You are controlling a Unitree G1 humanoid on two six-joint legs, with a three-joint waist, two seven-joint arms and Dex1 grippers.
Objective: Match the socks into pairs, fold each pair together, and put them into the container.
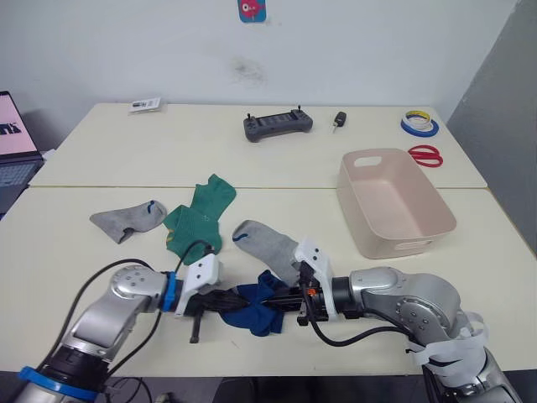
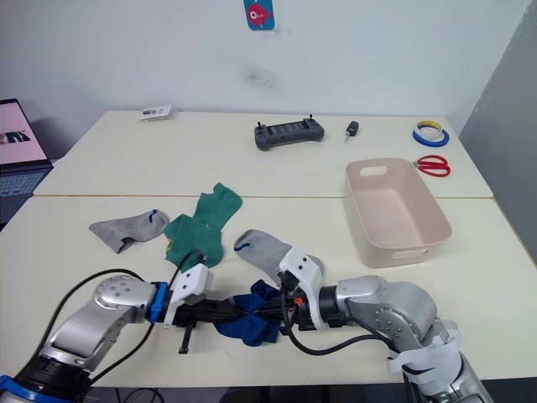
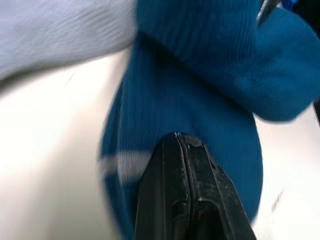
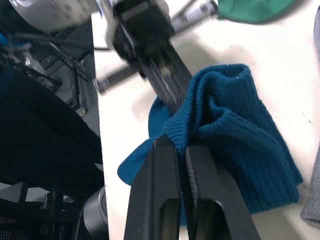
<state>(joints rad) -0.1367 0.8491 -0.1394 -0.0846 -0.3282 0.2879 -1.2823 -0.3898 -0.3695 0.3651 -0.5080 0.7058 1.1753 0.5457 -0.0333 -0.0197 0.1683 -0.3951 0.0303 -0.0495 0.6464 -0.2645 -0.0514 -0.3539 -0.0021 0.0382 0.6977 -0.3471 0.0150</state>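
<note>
Two dark blue socks (image 1: 257,307) lie bunched near the table's front edge. My left gripper (image 1: 228,300) comes in from the left and is shut and empty, its tips on top of them (image 3: 190,100). From the other side, my right gripper (image 4: 182,144) is shut on a raised fold of the same blue bundle (image 4: 235,125). One grey sock (image 1: 267,244) lies just behind the bundle. Another grey sock (image 1: 126,220) lies further left. The green socks (image 1: 200,217) lie overlapped between the two. The pink-beige container (image 1: 394,206) stands empty to the right.
At the back of the table are a black controller (image 1: 278,125), a key fob (image 1: 339,121), tape rolls (image 1: 419,124) and red scissors (image 1: 426,155). A laptop (image 1: 13,143) stands at the far left. A small card (image 1: 144,105) lies at the back left.
</note>
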